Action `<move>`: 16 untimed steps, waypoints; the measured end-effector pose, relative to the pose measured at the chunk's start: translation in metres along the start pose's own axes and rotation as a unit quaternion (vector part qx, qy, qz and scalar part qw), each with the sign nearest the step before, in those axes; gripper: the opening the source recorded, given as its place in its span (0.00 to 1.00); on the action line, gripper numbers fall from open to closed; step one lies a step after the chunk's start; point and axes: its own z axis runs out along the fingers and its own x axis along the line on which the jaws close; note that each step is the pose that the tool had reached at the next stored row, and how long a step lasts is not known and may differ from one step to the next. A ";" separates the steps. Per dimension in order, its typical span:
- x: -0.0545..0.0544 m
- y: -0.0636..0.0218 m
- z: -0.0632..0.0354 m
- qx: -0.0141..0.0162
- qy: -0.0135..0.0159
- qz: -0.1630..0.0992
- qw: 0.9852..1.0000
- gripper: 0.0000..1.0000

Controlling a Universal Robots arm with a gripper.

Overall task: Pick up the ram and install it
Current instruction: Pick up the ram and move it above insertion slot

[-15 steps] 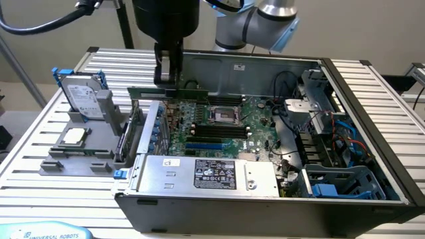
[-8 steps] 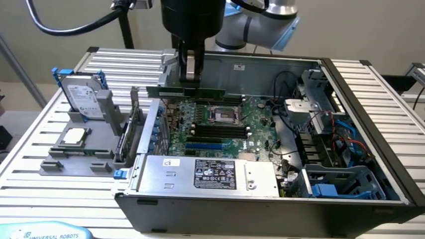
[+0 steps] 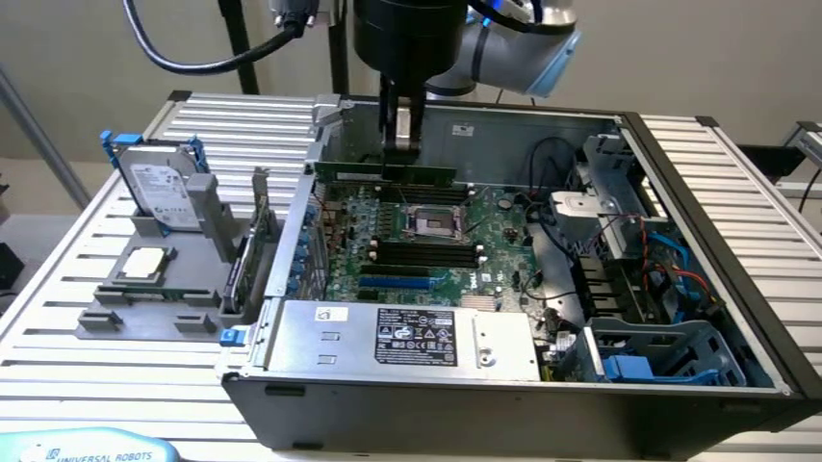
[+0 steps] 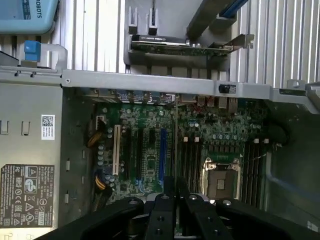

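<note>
**Q:** Power supply sits closest, at the front of the case. Where's the ram?

**R:** Ram is up off the counter, lying level, pinched at its top edge by the gripper. The jaws are narrow, closed on it.

**Q:** Over what?

**R:** Over the motherboard, just behind the socket, near the case's back wall. From the wrist it is edge-on, a thin line between the slots. I cannot tell whether it touches them.
</note>
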 end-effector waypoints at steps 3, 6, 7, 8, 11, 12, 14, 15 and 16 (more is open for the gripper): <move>-0.009 -0.0084 0.0063 0.000 0.000 0.000 1.000 0.13; -0.019 -0.0161 0.0126 0.000 0.000 0.000 1.000 0.13; -0.022 -0.0186 0.0147 0.000 0.000 0.000 1.000 0.13; -0.026 -0.0212 0.0170 0.000 0.000 0.000 1.000 0.13; -0.036 -0.0282 0.0233 0.000 0.000 0.000 1.000 0.13; -0.039 -0.0306 0.0256 0.000 0.000 0.000 1.000 0.13; -0.045 -0.0352 0.0297 0.000 0.000 0.000 1.000 0.13; -0.048 -0.0375 0.0318 0.000 0.000 0.000 1.000 0.13; -0.051 -0.0399 0.0340 0.000 0.000 0.000 1.000 0.13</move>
